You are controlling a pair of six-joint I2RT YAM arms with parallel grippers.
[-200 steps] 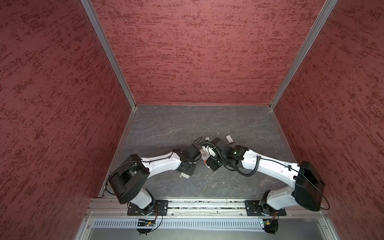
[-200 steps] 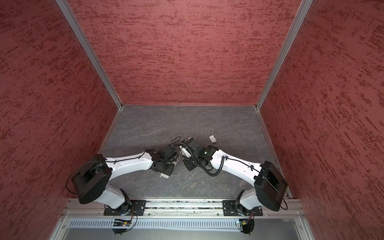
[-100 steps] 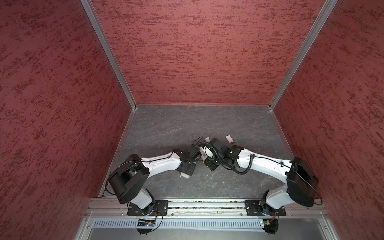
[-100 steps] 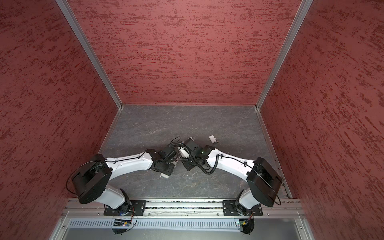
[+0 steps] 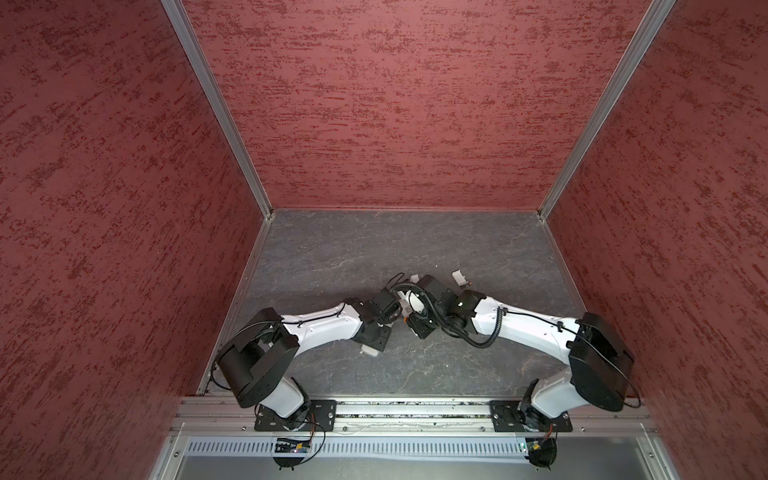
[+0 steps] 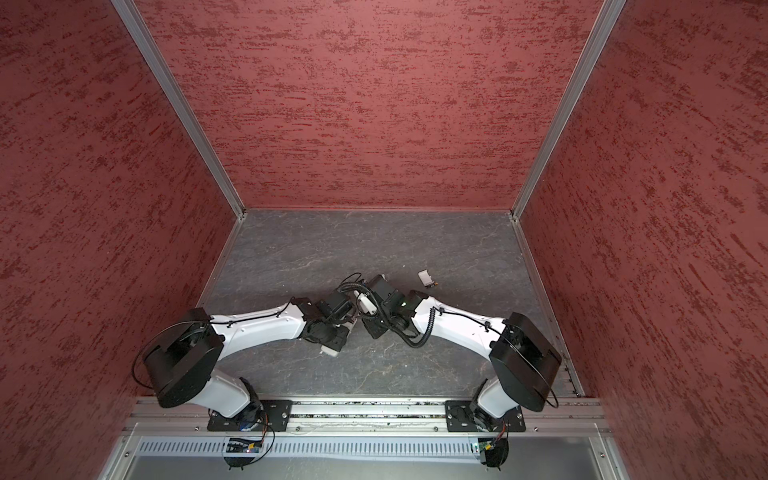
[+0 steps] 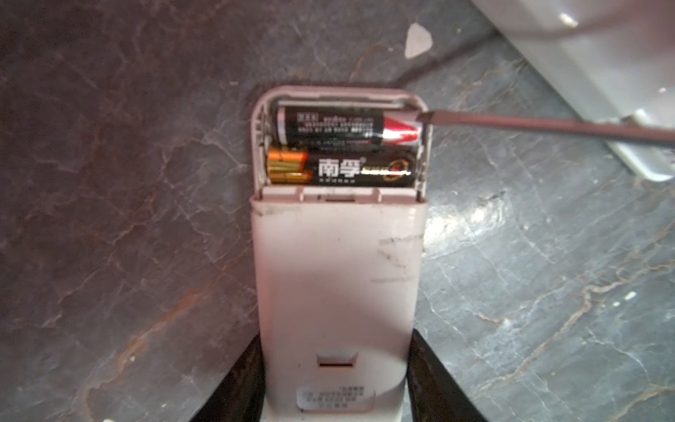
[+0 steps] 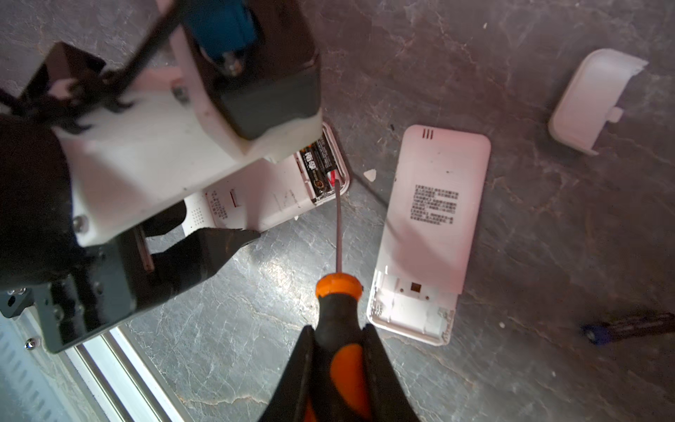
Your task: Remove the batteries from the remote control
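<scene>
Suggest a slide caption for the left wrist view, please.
Left gripper holds the open remote, two batteries inside, as the screwdriver tip reaches the red-ended battery.

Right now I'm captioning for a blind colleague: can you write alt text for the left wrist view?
A white remote, gripped by the left tool, shows its open compartment with two batteries inside. A screwdriver tip sits at the red end of one. Grey stone table behind.

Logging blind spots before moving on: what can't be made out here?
- Both top views: the wrists hide the batteries.
- Left wrist view: the frame edge cuts off the remote inside the left claw.
- Right wrist view: a loose battery is blurred, cut by the edge.
- Whether the screwdriver tip sits under a battery: unclear.
</scene>
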